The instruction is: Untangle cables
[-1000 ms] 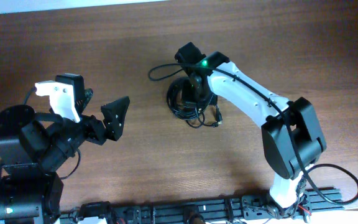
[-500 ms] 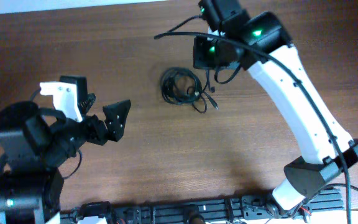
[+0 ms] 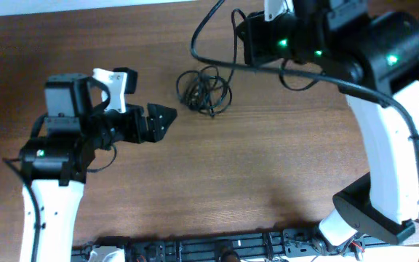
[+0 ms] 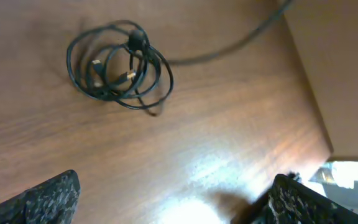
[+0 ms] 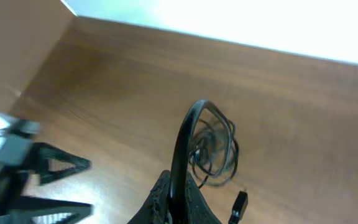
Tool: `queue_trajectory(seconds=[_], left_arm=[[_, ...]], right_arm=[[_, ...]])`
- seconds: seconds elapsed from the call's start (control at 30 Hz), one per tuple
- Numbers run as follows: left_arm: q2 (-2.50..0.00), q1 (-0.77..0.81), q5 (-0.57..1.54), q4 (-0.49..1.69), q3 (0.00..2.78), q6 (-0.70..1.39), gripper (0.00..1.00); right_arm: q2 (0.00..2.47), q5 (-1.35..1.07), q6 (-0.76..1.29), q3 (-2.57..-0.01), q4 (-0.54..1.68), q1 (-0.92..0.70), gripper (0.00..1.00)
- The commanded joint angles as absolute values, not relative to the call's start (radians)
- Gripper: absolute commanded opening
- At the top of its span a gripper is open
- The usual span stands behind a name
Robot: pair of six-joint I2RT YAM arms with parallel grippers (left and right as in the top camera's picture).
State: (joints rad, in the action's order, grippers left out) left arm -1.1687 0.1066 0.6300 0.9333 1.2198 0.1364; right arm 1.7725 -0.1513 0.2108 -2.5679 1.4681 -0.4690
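Left jaws: apart, empty; coil (image 4: pixel 118 73) ahead on bench (image 4: pixel 229 137).
Right jaws: clamped on one cable (image 5: pixel 179 143), raised to separate it.

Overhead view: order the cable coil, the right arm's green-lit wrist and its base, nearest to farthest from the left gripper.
From the left gripper:
1. cable coil, just ahead of it.
2. green-lit wrist, top of the view.
3. right arm's base, lower right corner.

Brown wooden table (image 3: pixel 217 182), black rail along its near edge (image 3: pixel 231 251)
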Motion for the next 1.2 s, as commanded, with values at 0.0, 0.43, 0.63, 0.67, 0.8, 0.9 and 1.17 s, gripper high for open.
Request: queue_trajectory(seconds=[0.0, 0.43, 0.63, 0.67, 0.8, 0.9, 1.17], left_arm=[[-1.210, 0.131, 0.651, 0.922, 1.231, 0.086, 0.99], [-1.318, 0.137, 0.777, 0.873, 1.231, -0.082, 0.99], [-1.321, 0.196, 0.778, 0.808, 1.231, -0.309, 0.99], [-1.323, 0.213, 0.778, 0.765, 1.231, -0.308, 0.99], [-1.336, 0.270, 0.719, 0.670, 1.231, -0.308, 0.99], [-1.359, 0.304, 0.710, 0.640, 1.231, -0.308, 0.99], [-1.461, 0.351, 0.710, 0.632, 1.231, -0.308, 0.59]], right_arm=[[1.755, -0.180, 0.146, -2.640, 1.451, -0.471, 0.04], [1.756, -0.188, 0.314, -2.770, 1.277, -0.471, 0.04], [1.757, -0.297, 0.455, -2.770, 1.273, -0.471, 0.04], [1.757, -0.323, 0.482, -2.770, 1.273, -0.471, 0.04], [1.757, -0.469, 0.585, -2.770, 1.233, -0.471, 0.04], [1.757, -0.554, 0.646, -2.770, 1.166, -0.471, 0.04], [1.757, -0.655, 0.697, -2.770, 1.082, -0.471, 0.04]])
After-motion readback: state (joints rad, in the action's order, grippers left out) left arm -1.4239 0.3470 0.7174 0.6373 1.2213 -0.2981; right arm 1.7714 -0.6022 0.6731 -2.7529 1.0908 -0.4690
